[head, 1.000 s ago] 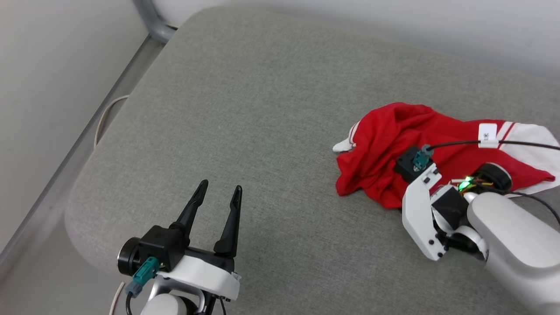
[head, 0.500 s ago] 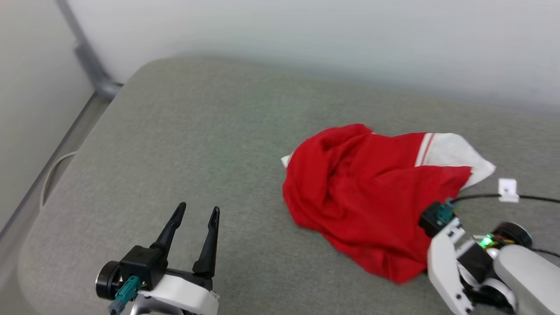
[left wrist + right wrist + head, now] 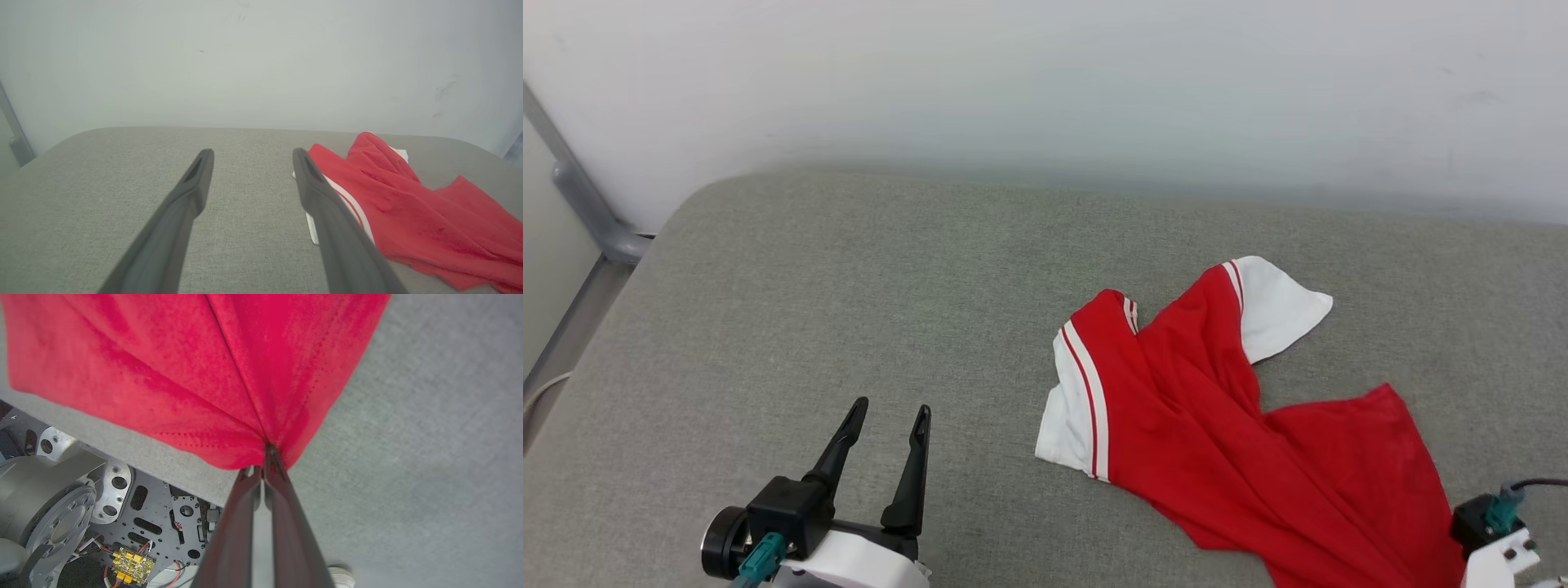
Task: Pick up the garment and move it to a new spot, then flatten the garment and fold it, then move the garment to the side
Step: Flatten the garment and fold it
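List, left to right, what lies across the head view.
metal post → left gripper → garment → right wrist

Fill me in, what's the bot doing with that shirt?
The right gripper is shut on the red hem of the garment, pinching a bunch of cloth at its fingertips. The garment lies partly spread on the grey cushion, white sleeves toward the wall, not yet flat or folded. The left gripper is open over bare cushion to the garment's left, holding nothing.
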Tool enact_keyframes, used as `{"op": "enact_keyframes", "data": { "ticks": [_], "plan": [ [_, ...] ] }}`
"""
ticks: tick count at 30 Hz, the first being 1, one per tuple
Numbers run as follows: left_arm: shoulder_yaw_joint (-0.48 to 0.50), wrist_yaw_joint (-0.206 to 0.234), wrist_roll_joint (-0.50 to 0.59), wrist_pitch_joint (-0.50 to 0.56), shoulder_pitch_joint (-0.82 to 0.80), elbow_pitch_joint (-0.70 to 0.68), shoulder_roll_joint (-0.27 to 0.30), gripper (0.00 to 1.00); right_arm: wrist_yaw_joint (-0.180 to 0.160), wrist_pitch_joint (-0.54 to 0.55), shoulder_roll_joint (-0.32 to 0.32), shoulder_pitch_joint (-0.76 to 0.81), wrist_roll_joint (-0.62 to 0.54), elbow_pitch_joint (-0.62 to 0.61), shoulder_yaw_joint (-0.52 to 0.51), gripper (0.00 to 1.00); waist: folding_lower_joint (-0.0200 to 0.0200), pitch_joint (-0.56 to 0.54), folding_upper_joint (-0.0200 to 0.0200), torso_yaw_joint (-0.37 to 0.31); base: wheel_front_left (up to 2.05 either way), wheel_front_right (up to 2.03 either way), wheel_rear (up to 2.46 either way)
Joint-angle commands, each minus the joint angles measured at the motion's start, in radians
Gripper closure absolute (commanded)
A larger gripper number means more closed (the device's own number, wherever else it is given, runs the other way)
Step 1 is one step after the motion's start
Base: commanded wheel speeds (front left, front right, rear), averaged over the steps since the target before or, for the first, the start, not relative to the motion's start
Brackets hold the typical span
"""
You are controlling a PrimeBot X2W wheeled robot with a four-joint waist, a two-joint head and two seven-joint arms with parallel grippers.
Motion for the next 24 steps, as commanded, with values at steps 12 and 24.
{"op": "enact_keyframes", "data": {
  "ticks": [12,24],
  "plan": [
    [-0.009,0.001,-0.001,-0.003,-0.015,0.016,0.005,0.00,-0.001,-0.048,0.171,0.160,-0.130,-0.188,-0.251,0.00,0.0001,0.004,-0.0001,-0.065,0.00,0.00,0.00],
    [-0.028,0.001,-0.011,-0.003,-0.031,-0.002,0.003,0.00,-0.001,-0.504,0.316,0.031,-0.248,-0.319,-0.379,0.00,0.0001,0.012,-0.0001,-0.095,0.00,0.00,0.00]
  ]
}}
